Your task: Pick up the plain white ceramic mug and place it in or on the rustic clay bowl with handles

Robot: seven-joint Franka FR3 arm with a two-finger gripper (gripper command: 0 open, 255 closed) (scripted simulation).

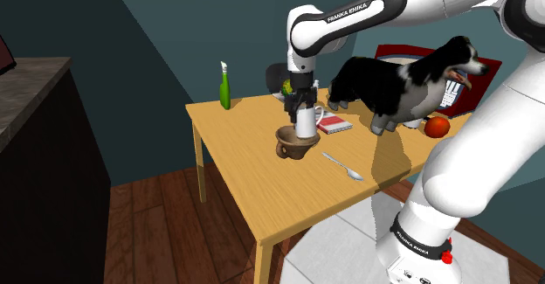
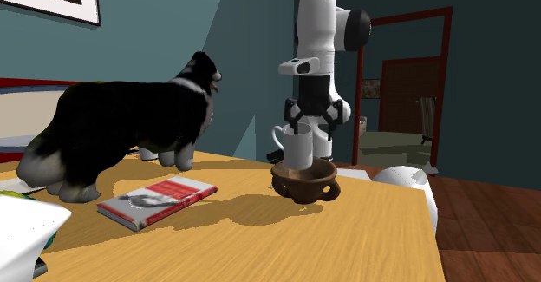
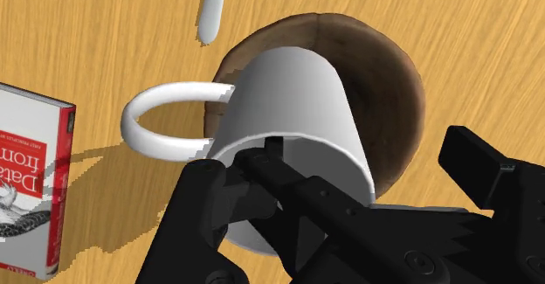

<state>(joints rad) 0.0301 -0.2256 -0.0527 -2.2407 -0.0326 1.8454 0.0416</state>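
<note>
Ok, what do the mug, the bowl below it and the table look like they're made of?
Mug: smooth, plain white, slight sheen, likely glazed ceramic. Bowl: dark brown, matte, mottled surface, probably clay. Table: tan wood, with visible grain lines.

Shoulder view. Table point(image 1: 271, 186): mug point(image 1: 306, 121) in bowl point(image 1: 291, 144), centre frame; book point(image 1: 334, 126) just right; spoon point(image 1: 342, 167) lower right; bottle point(image 1: 225, 88) upper left; dog figure point(image 1: 406, 81) upper right, round item point(image 1: 437, 127), possibly fruit, below it.
</note>
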